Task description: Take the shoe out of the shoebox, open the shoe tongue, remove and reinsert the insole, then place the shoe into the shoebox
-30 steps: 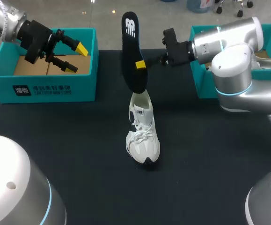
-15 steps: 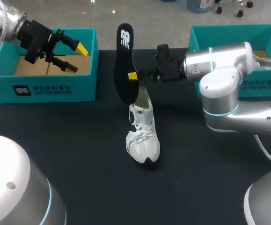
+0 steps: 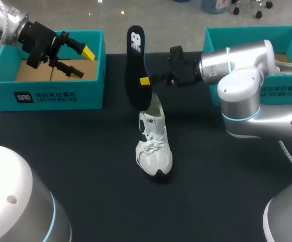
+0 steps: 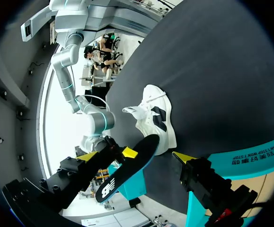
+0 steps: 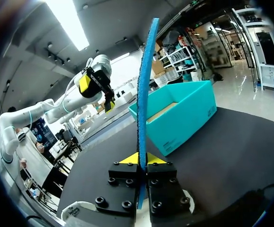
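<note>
A white shoe stands on the black table, toe toward me, and it also shows ahead of the left gripper. The black insole is held upright above the shoe's heel, its lower end at the collar. My right gripper is shut on the insole's middle; in the right wrist view the insole's blue underside stands edge-on between the yellow tips. My left gripper hangs open and empty over the left teal shoebox.
A second teal shoebox stands at the back right behind my right arm, with another white shoe inside. The left box has a brown cardboard floor. Bare black table lies in front of the shoe.
My right arm has carried the insole to the left and slightly down, bringing its lower end to the shoe's collar. The left arm and shoe have not moved.
</note>
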Motion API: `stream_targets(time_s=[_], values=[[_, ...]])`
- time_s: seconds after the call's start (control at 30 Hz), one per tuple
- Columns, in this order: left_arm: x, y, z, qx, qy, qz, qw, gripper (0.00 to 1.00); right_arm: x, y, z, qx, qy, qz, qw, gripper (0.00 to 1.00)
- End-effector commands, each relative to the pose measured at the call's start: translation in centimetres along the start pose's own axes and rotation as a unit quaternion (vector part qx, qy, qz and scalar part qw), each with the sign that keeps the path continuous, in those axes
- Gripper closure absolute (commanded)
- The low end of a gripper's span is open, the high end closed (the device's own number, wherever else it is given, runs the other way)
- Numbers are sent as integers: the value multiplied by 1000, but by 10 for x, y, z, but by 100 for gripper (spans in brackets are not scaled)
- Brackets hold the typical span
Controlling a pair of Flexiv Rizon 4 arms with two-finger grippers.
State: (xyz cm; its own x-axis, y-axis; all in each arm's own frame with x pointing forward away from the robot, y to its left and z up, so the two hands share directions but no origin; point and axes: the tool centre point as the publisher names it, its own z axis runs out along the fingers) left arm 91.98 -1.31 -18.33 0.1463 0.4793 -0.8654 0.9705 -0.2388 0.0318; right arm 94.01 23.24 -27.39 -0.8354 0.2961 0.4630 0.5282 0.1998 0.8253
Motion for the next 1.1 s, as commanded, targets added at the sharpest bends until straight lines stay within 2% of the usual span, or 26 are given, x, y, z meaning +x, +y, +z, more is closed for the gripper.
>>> stream_targets(time_s=[0.03, 0.2, 0.37, 0.77, 1.1], values=[[0, 0, -1, 1, 1, 0, 1000, 0, 5, 8, -6, -1, -1, -4, 1000, 100], [0, 0, -1, 1, 1, 0, 1000, 0, 4, 9, -7, 10, 9, 0, 1000, 100], [0, 0, -1, 1, 1, 0, 1000, 0, 7, -1, -3, 30, 21, 10, 999, 100], [0, 0, -1, 1, 1, 0, 1000, 0, 4, -18, -2, 45, 23, 24, 998, 100], [0, 0, -1, 1, 1, 0, 1000, 0, -4, -2, -11, 33, 21, 9, 999, 100]])
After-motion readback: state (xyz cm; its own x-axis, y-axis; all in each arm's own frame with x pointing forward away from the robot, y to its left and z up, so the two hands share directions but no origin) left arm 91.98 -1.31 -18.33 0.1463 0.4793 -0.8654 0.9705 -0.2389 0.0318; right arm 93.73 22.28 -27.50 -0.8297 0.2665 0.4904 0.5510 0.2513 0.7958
